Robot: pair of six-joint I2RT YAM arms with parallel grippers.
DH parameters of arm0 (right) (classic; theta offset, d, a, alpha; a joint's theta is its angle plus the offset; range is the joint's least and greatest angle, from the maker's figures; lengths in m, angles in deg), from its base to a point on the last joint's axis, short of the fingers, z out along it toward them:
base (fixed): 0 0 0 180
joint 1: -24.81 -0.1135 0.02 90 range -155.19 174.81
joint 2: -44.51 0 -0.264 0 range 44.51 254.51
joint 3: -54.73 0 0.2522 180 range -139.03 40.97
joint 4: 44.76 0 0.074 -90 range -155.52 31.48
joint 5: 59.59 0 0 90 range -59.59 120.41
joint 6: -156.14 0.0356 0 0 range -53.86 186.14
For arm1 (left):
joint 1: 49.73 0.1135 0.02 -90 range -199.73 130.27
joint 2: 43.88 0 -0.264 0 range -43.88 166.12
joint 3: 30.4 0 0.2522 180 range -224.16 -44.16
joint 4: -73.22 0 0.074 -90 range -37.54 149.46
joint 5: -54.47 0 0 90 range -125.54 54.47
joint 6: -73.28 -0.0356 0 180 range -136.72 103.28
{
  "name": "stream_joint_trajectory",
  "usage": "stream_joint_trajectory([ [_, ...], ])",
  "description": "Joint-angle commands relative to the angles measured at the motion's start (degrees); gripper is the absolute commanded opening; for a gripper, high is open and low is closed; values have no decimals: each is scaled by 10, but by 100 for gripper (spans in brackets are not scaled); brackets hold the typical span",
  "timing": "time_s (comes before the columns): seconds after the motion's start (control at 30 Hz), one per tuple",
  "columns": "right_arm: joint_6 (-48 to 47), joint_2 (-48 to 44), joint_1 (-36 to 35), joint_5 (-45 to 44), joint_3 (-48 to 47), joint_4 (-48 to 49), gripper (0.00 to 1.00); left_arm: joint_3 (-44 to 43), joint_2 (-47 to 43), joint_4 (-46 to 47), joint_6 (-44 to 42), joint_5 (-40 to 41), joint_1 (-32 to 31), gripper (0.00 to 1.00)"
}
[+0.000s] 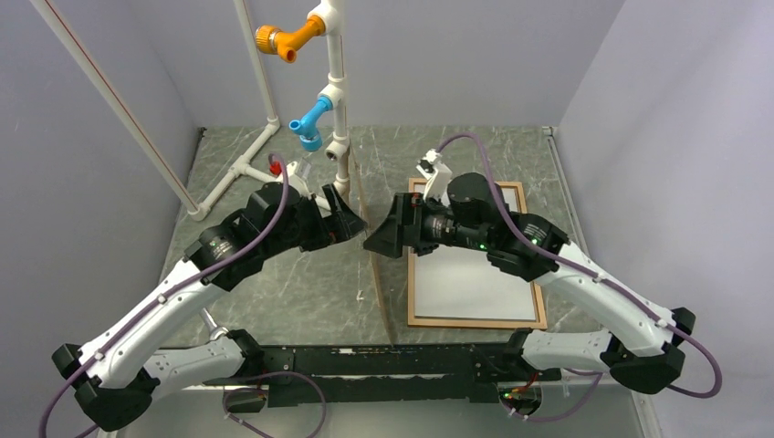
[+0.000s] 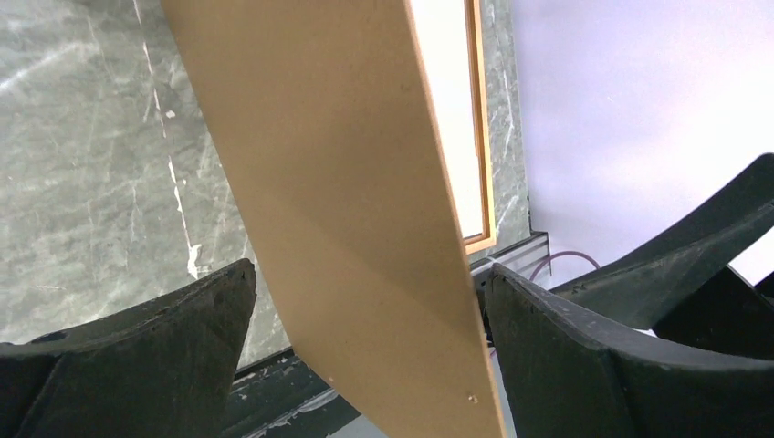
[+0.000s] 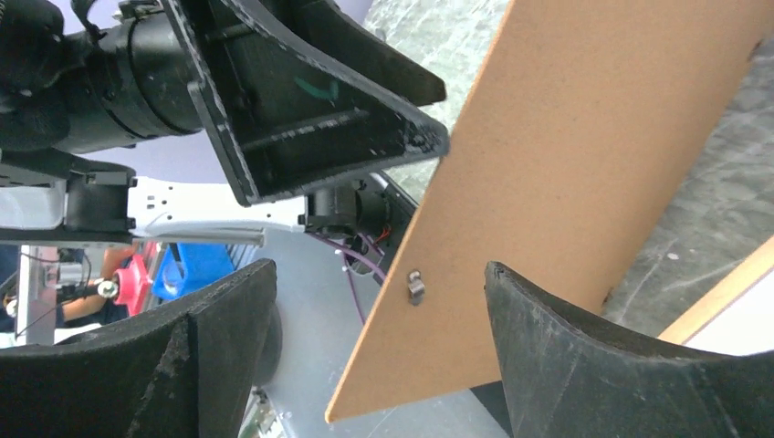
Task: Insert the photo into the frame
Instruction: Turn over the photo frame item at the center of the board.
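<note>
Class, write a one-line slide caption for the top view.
Left fingers and right fingers flank an upright backing board; the frame lies flat nearby.

The backing board (image 1: 374, 274) stands on edge between your left pincer (image 1: 354, 219) and right pincer (image 1: 379, 239), barring any crossing. Pipework (image 1: 339, 100) crowds the far left. The counter (image 1: 301, 292) left of the board lies open; the frame (image 1: 475, 321), seemingly flat, fills the right.

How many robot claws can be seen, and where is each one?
2. The left claw is just left of the upright brown board; the right claw is just right of it, near the frame.
</note>
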Motion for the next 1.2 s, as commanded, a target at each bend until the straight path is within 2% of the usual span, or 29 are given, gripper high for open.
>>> stream_joint_trajectory([
  [0.0,-9,-33,9,-48,4,-28,86,-55,11,-14,-38,-17,13,97],
  [0.3,5,-84,41,-50,68,-32,86,-134,81,-88,-51,-4,13,87],
  [0.63,17,-104,88,-12,131,-17,84,-170,114,-108,-30,12,2,75],
  [0.9,21,-110,120,14,175,-14,83,-234,183,-156,-36,34,-14,66],
  [1.17,20,-116,130,6,193,-29,82,-291,245,-200,-66,26,-24,43],
])
